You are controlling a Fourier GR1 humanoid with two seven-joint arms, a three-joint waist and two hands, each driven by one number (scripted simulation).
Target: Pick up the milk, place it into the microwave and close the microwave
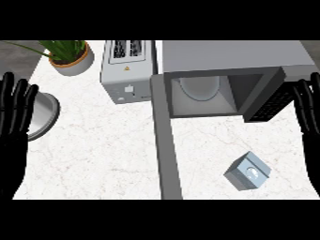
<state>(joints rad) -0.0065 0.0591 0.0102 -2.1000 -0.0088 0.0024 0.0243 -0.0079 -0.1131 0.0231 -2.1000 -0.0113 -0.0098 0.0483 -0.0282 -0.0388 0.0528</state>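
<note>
Counter (100, 154): pale marbled top, bearing everything listed below.

Microwave (232, 58): grey box at upper right, cavity facing the robot; a pale round plate (202, 88) lies inside it; it stands ready, by my reading, to take the carton.

Microwave door (168, 150): swung fully out, a long grey slab running down toward the lower edge, left of the milk; it must swing shut last.

Toaster (126, 70): grey, just left of the microwave, slots upward; no part in the task.

Left hand (6, 122): at the left edge, fingers straight and raised, holding nothing; resting.

Right hand (318, 115): at the right edge beside the microwave's control panel (271, 104), fingers straight, empty; likely the nearer hand for the pick.

Potted plant (71, 56): upper left corner, well apart from the work.

Milk (247, 171): small grey carton on the counter, in front of the open cavity and right of the door, untouched; not yet picked up.
</note>
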